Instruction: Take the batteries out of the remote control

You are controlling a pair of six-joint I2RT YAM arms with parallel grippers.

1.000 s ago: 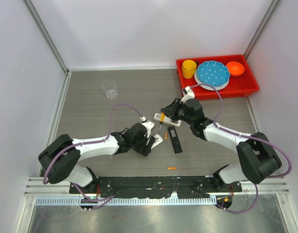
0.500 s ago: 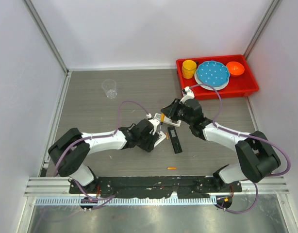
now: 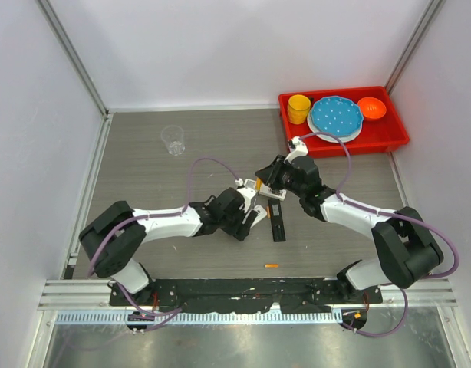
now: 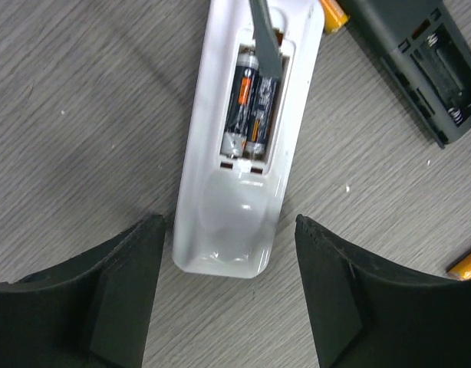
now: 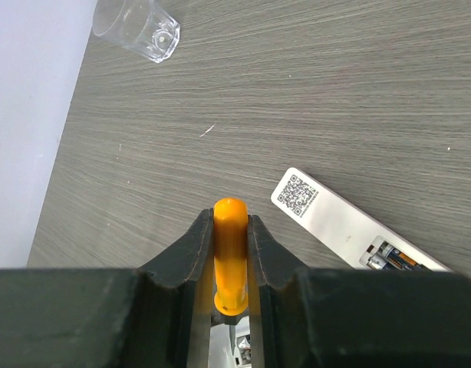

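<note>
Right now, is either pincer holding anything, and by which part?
The right pincer clamps the orange-handled tool by its handle. The left pincer is open around the end of the white remote, gripping nothing.

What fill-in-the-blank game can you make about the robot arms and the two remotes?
1. The white remote has ___ batteries in its open compartment.
2. The right gripper is shut on a tool with a handle coloured ___.
3. The left gripper has its jaws ___, one on each side of the white remote's end.
4. The battery compartment of the black remote is ___.

Missing words: two, orange, open, empty.
</note>
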